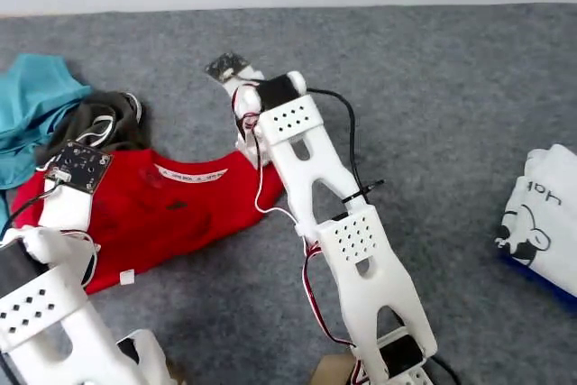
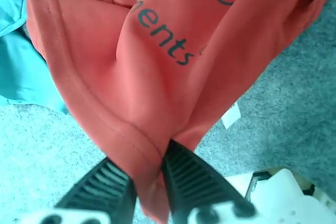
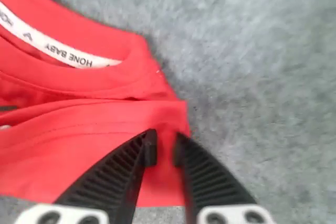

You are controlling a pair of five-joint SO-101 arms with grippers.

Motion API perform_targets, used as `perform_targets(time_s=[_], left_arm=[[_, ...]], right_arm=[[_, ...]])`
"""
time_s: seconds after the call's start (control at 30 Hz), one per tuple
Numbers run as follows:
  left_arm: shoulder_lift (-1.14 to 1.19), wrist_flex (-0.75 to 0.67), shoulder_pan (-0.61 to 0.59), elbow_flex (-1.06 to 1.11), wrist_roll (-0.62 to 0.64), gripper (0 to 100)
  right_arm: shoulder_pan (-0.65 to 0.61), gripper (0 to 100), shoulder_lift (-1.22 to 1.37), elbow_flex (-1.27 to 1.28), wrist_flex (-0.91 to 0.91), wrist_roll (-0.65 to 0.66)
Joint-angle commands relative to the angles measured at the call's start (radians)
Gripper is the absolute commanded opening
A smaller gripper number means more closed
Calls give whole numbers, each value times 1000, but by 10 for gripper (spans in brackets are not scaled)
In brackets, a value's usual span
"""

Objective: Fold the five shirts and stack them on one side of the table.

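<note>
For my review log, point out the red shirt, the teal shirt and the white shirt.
red shirt (image 1: 198, 214), high view, body below the collar.
teal shirt (image 1: 32, 101), high view, crumpled upper part.
white shirt (image 1: 548, 209), high view, printed front.

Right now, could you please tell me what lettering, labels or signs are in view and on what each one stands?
On the red shirt, chest: dark lettering, its start hidden in a fold, so no whole word.
On its white neck tape: small repeated brand print, not read off here.
On the white shirt: dark letters by a cartoon figure, too partial to read.
On the small white tag: nothing can be made out.
</note>
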Motion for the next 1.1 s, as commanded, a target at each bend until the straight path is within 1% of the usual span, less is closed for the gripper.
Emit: perform_targets(time_s=[0.0, 0.33, 0.4, 0.53, 0.7, 0.87, 0.93, 1.07], left_arm=[[-17, 20, -3, -2, 8, 5], [-23, 20, -5, 39, 8, 5], [-23, 20, -5, 38, 8, 5], [-23, 20, -5, 38, 8, 5], [-23, 20, -5, 33, 8, 5], [-25, 20, -3, 25, 8, 5], [-25, 20, -3, -12, 37, 5], [-20, 20, -2, -143, 138, 5]], right_arm=[[-10, 171, -5, -5, 25, 3], [-48, 169, 54, -5, -5, 6], [-50, 132, 58, -6, -7, 9], [-39, 9, 30, -6, -4, 12], [-16, 10, -42, -6, 25, 80], [31, 10, -157, -6, 41, 81], [59, 10, -216, -5, 41, 81], [108, 10, -355, -5, 41, 80]])
